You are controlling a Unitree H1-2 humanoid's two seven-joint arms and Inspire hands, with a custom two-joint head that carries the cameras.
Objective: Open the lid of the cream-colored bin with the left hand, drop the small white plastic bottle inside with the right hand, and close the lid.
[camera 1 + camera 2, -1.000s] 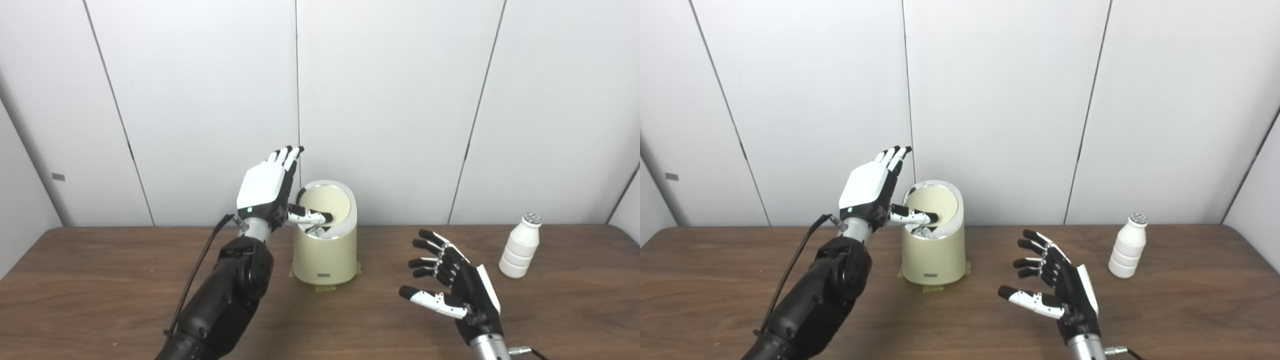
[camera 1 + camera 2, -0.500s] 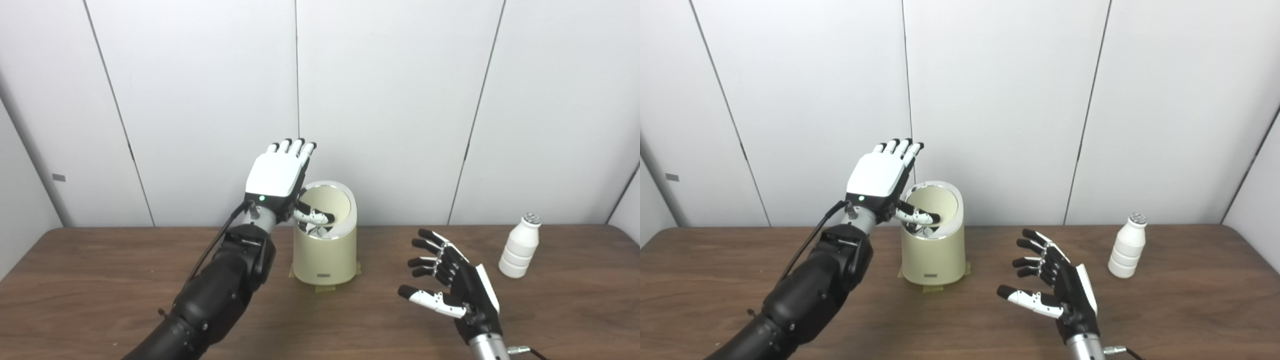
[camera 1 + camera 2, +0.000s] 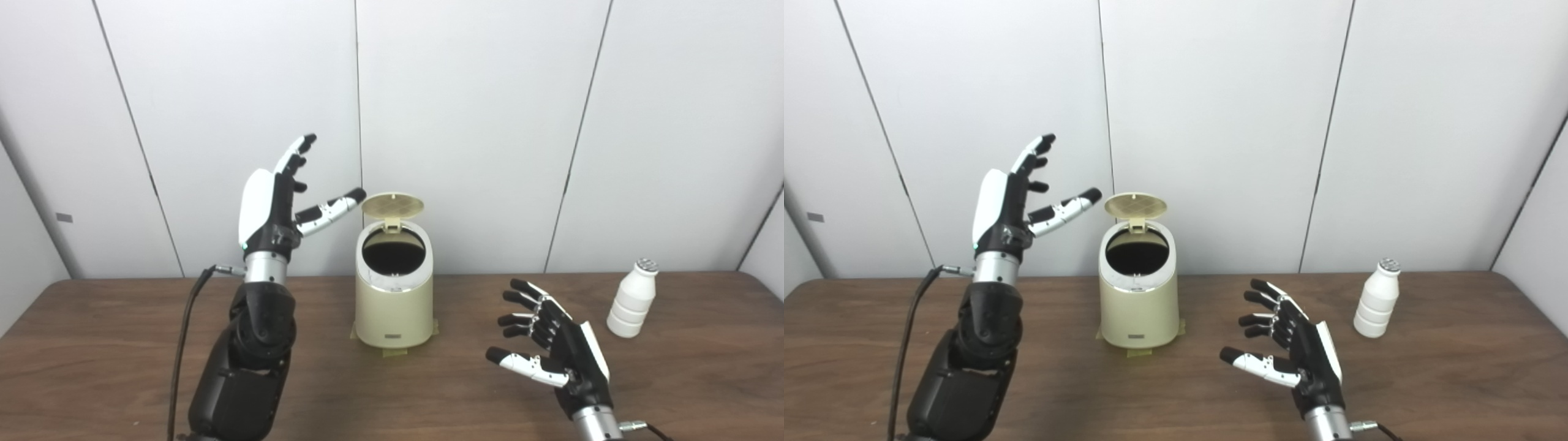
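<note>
The cream-colored bin [image 3: 394, 300] stands at the middle of the brown table. Its round lid [image 3: 392, 205] is tipped up at the back and the dark opening [image 3: 393, 251] shows. My left hand [image 3: 275, 202] is open, raised upright to the left of the bin, its thumb tip close to the lid's edge. The small white plastic bottle [image 3: 632, 297] stands upright at the far right of the table. My right hand [image 3: 554, 346] is open and empty, hovering low over the table between bin and bottle, fingers spread toward the left.
The brown wooden table [image 3: 110, 367] runs across the whole view. White wall panels [image 3: 478, 122] stand right behind the bin. Strips of tape [image 3: 395, 350] show under the bin's base. A black cable [image 3: 184, 343] hangs from my left forearm.
The lid has swung up and the bin is open. My left hand has pulled away from the bin's top, up and to the left. The camera has shifted slightly. The right hand is still.
</note>
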